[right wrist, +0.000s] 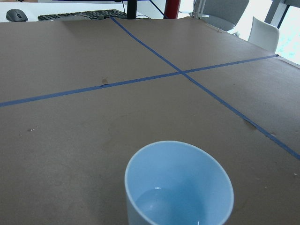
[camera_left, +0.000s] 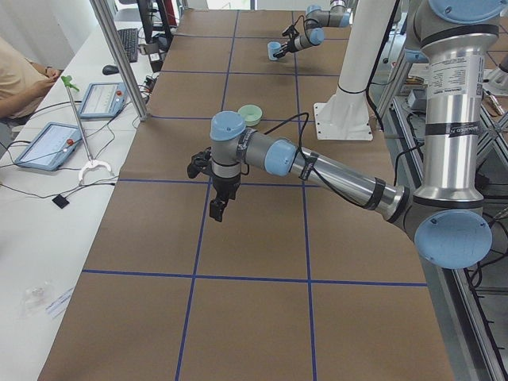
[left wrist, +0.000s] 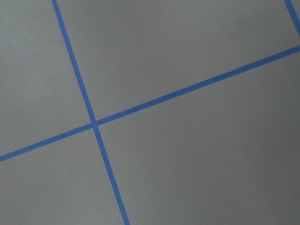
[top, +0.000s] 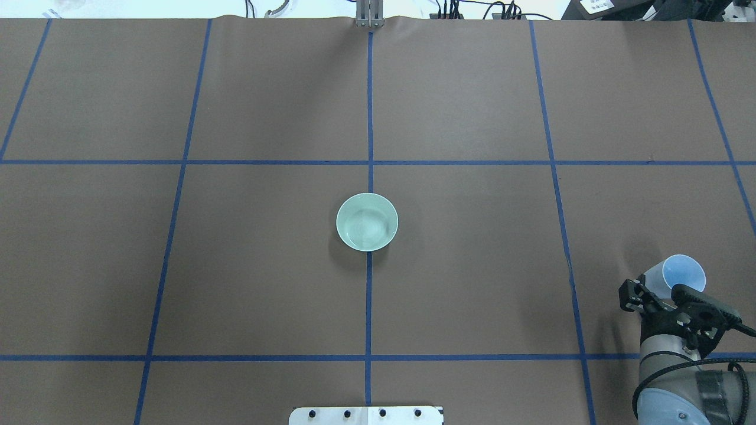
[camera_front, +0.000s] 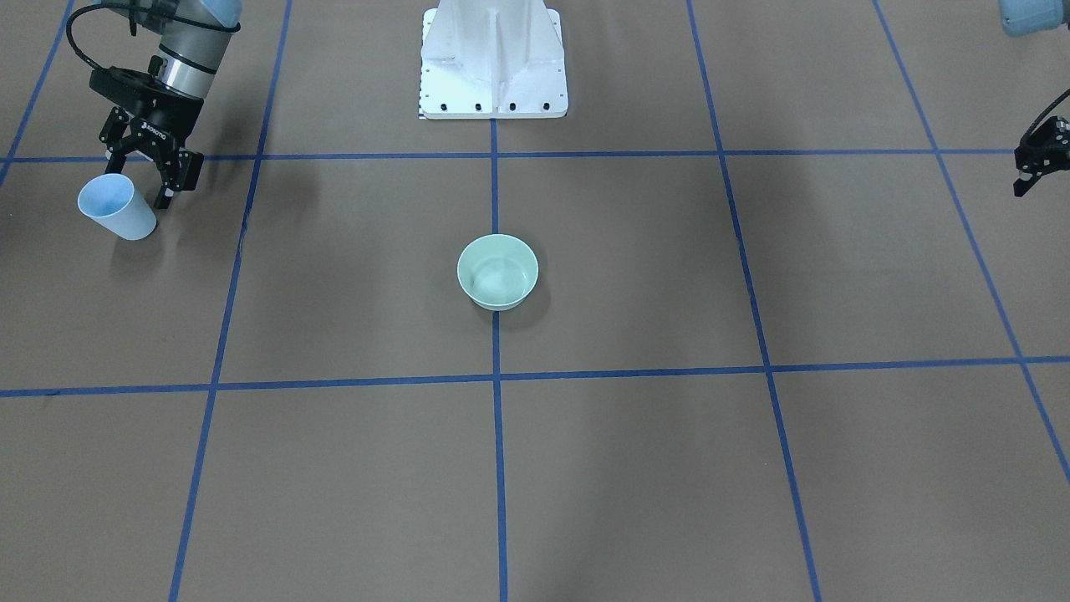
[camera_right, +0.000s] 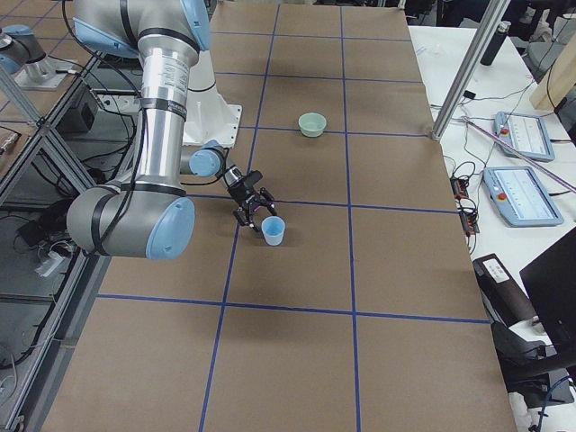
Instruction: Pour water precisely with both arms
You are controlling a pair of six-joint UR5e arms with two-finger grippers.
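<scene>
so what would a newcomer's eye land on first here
A pale green bowl sits alone at the centre of the brown table, right on a blue tape line. Off on the robot's right, the right claw is open at a light blue cup. The left claw hangs over bare table far from both.

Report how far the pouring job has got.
Not begun, apparently: the bowl holds no water, and the cup stands on the table with water in it. In hand: the right gripper is open at the cup. Remaining: gripping the cup, lifting it and pouring; the left gripper holds nothing.
</scene>
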